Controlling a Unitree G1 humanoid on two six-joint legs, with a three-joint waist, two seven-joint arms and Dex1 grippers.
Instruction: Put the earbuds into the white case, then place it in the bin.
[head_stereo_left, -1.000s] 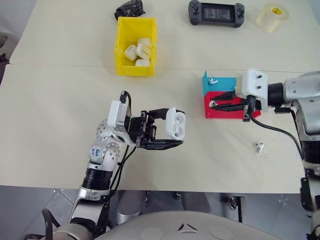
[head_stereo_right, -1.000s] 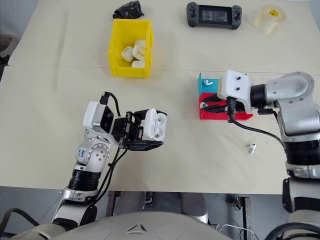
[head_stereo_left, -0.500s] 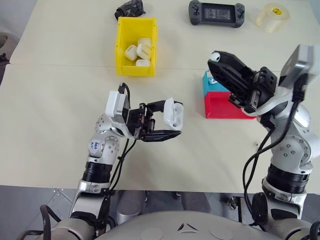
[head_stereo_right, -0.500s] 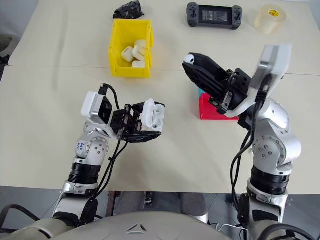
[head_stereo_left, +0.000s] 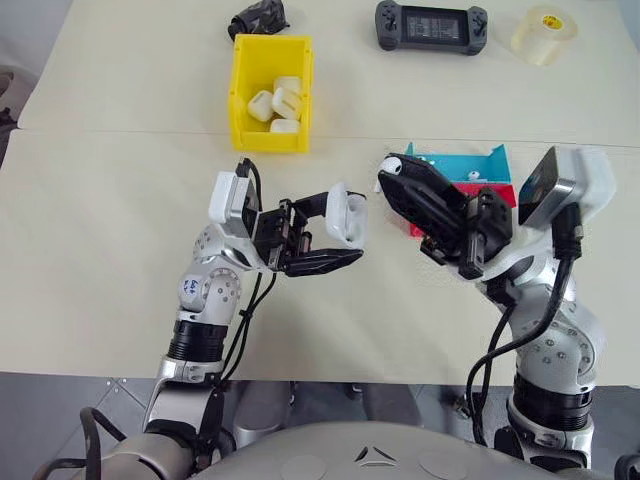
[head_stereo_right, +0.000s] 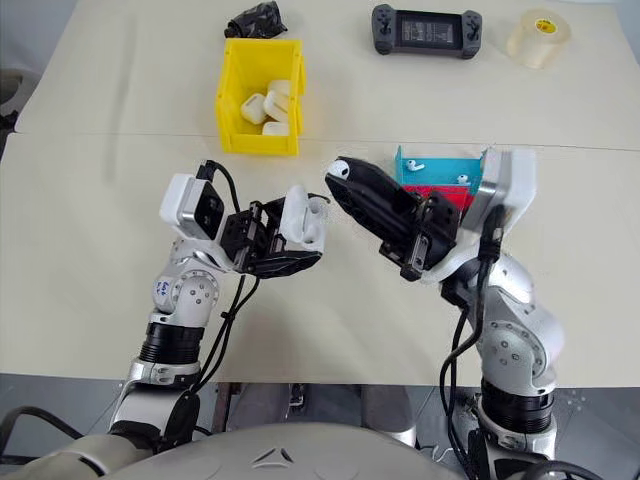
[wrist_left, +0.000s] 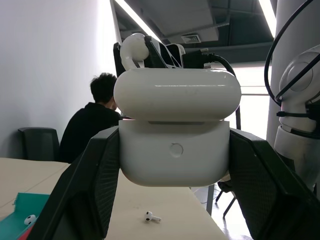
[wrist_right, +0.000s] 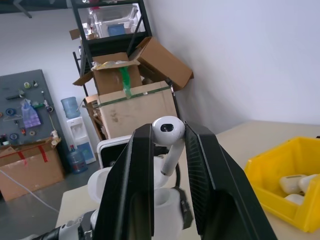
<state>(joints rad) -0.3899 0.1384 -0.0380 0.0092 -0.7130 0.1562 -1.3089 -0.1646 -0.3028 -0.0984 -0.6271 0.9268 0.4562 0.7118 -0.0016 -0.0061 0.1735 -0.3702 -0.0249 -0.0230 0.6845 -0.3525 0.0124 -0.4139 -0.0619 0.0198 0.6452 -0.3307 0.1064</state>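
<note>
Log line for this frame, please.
left tool: shut on white case, lid open | right tool: shut on earbud, beside case | bin: holds other cases

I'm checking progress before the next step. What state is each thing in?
white case: lid open, clamped in left gripper.
earbud: pinched in right gripper, near the case.
yellow bin: holds several white cases.
teal tray: two earbuds inside.

white case (wrist_left: 176, 127): glossy smooth plastic | earbud (wrist_right: 168, 131): glossy plastic | bin (head_stereo_left: 243, 105): smooth yellow plastic | table (head_stereo_left: 100, 230): matt
</note>
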